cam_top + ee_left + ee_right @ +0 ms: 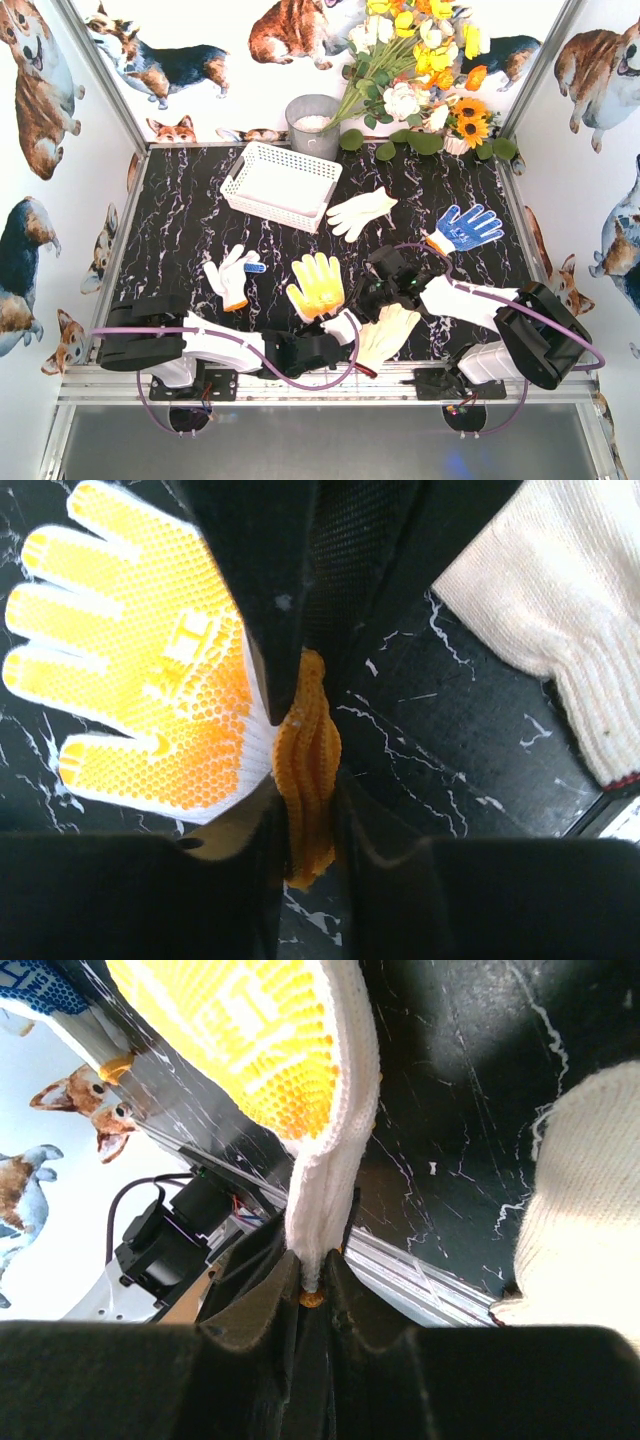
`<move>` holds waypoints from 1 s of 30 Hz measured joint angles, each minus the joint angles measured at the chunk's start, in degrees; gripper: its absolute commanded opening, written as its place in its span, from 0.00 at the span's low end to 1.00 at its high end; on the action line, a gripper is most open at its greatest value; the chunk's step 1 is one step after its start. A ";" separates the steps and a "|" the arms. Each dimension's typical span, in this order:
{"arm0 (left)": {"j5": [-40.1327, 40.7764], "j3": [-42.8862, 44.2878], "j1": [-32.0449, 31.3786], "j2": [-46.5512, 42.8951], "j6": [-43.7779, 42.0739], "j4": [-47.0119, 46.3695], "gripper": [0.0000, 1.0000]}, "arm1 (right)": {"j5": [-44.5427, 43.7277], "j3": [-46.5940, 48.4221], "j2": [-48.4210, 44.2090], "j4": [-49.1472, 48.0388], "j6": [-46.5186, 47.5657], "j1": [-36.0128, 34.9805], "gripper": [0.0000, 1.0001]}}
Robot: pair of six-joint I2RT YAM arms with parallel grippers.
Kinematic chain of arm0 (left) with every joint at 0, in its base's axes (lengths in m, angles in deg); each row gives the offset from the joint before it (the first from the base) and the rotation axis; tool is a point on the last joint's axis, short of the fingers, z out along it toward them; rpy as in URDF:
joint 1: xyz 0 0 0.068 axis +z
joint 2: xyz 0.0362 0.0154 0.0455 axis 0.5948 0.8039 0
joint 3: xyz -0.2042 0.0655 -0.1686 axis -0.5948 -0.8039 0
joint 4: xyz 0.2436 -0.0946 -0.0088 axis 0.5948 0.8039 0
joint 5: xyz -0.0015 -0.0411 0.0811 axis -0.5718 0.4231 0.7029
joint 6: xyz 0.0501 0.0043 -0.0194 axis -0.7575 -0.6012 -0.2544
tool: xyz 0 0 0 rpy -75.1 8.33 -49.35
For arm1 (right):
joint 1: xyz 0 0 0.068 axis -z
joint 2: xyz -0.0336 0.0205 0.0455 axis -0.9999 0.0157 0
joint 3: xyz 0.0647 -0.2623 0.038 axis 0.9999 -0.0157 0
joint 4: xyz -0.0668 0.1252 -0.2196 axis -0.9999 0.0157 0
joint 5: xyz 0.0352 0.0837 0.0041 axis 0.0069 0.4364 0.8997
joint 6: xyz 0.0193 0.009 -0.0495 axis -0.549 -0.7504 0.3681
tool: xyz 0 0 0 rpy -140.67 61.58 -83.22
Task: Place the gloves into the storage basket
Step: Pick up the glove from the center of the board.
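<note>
Basket [272, 210] mouth open above — bucket [312, 125] just behind.

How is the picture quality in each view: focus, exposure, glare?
Top view: evenly lit, sharp, no glare. Left wrist: yellow glove crisp, left end effector nearly black. Right wrist: the glove, very close, looks slightly soft, and the wall behind is blurred.

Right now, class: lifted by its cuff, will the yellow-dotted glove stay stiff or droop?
Probably droop: the yellow-dotted glove shows its orange cuff bunched into folds between the left jaws. Likely light too, being thin knit. Its dotted palm should resist slipping.
</note>
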 measured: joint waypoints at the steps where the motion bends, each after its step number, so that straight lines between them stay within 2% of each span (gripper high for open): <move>1: 0.22 0.13 0.00 0.11 -0.04 0.07 0.04 | 0.00 0.00 0.00 -0.04 0.00 0.02 0.08; 2: 0.57 0.39 0.00 0.11 -0.04 0.37 0.00 | -0.02 0.00 0.00 -0.04 0.00 0.11 0.15; 6: 1.60 1.36 0.00 -0.02 0.79 1.44 0.00 | -0.46 0.00 -1.51 0.04 0.22 0.76 0.44; 13: 2.58 1.53 0.00 -3.30 4.92 2.97 0.00 | -2.73 -1.53 -10.75 0.46 1.07 3.74 0.69; 17: 2.62 1.53 0.02 -5.97 6.93 3.85 0.00 | -4.42 -2.51 -14.05 1.11 1.66 5.25 0.74; 22: 2.40 1.55 0.02 -6.84 8.04 4.81 0.00 | -4.68 -2.67 -14.10 0.61 1.75 5.27 0.76; 30: 1.40 1.75 0.02 -6.91 8.48 6.29 0.00 | -2.78 -4.68 -5.55 -5.27 1.68 5.25 0.76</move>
